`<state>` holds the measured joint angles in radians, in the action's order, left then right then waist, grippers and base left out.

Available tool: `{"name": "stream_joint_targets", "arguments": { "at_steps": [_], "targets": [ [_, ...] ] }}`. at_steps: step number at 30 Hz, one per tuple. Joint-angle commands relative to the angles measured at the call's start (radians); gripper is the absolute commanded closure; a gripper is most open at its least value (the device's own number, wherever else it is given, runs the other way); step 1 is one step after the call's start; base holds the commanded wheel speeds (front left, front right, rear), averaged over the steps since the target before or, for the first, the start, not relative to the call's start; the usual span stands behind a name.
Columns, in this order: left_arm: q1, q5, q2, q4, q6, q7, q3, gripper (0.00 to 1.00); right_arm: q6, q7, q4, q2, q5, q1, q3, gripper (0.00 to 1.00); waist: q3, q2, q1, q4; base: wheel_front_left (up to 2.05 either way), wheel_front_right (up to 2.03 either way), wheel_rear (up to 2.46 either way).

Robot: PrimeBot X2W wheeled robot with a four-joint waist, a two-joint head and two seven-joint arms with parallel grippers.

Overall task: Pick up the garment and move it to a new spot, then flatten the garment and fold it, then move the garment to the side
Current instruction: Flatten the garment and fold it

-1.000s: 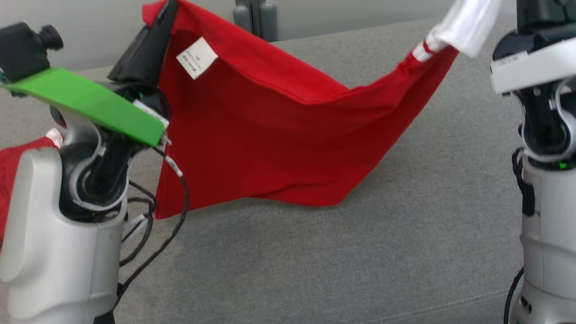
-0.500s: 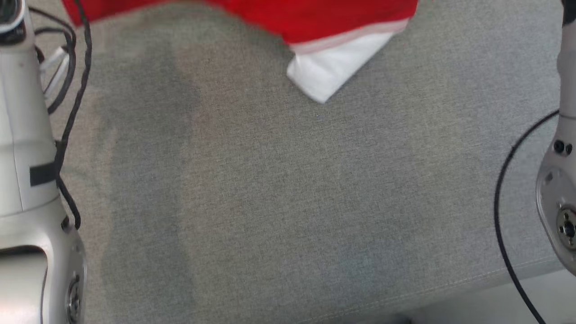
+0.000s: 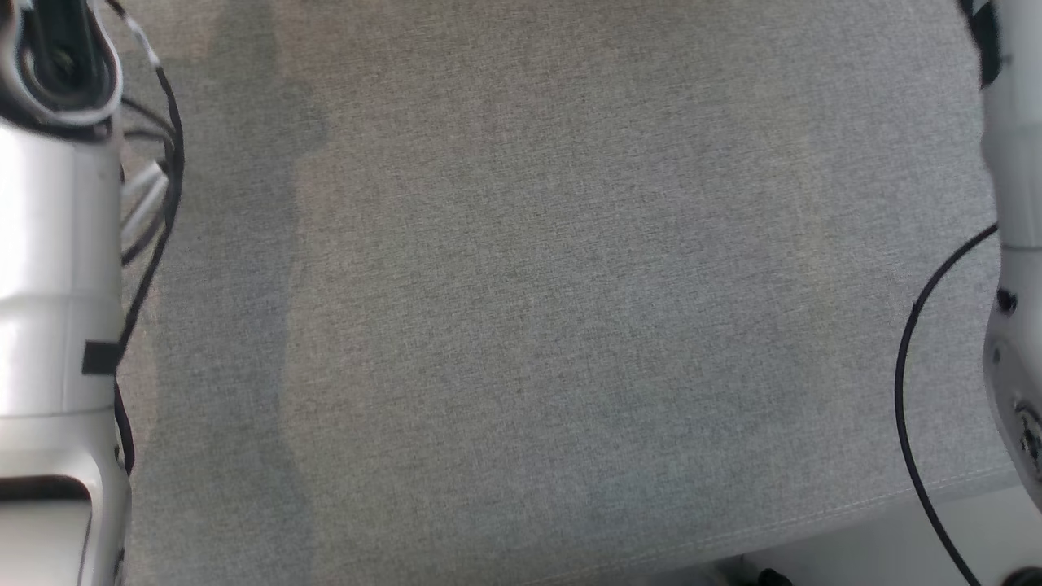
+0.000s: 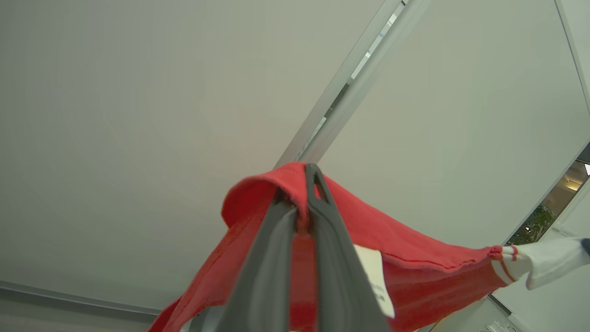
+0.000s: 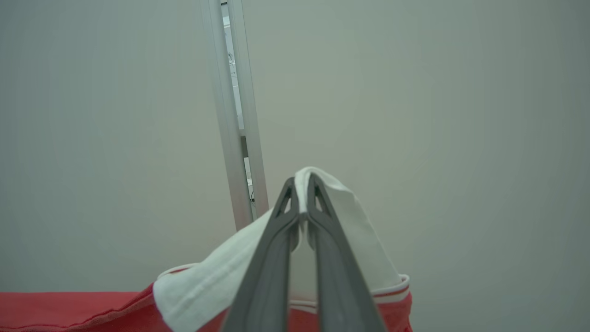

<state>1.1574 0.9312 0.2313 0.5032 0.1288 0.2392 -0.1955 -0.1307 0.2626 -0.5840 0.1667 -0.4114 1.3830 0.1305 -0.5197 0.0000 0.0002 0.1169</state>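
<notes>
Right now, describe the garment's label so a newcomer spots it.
Left wrist view: the red garment hangs from the left pincer toward a white sleeve far right. Beside the pincer, on red cloth, sits a small label. Unlike the sleeve, it is a flat, printed white rectangle.

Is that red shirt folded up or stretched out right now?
Stretched out, aloft: the left gripper pinches an edge of the red shirt, the right gripper its white sleeve, and the cloth sags between.

The grey woven cushion (image 3: 521,309) lies flat and smooth, with a darker shadow band running along it; its stitched front edge (image 3: 822,514) meets pale floor (image 3: 879,557).
</notes>
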Motion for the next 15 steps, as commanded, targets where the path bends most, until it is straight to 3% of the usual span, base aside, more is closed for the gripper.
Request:
{"name": "stream_joint_targets", "arguments": {
  "at_steps": [1,10,15],
  "targets": [
    [-0.046,0.009,0.016,0.028,0.002,0.008,-0.022,1.00,0.000,0.003,-0.021,0.010,-0.020,-0.054,0.030,1.00,0.000,0.0000,-0.0002,0.014,0.00,0.00,0.00],
    [-0.314,0.081,-0.009,0.155,0.002,0.027,-0.084,1.00,0.000,-0.072,-0.089,0.059,-0.195,-0.363,0.125,1.00,0.086,0.0000,-0.0002,0.032,0.00,0.00,0.00],
    [-0.461,0.105,-0.049,0.212,0.002,0.024,-0.127,1.00,0.000,-0.201,-0.049,0.110,-0.234,-0.561,0.155,1.00,0.192,0.0000,-0.0002,0.003,0.00,0.00,0.00]
  ]
}}
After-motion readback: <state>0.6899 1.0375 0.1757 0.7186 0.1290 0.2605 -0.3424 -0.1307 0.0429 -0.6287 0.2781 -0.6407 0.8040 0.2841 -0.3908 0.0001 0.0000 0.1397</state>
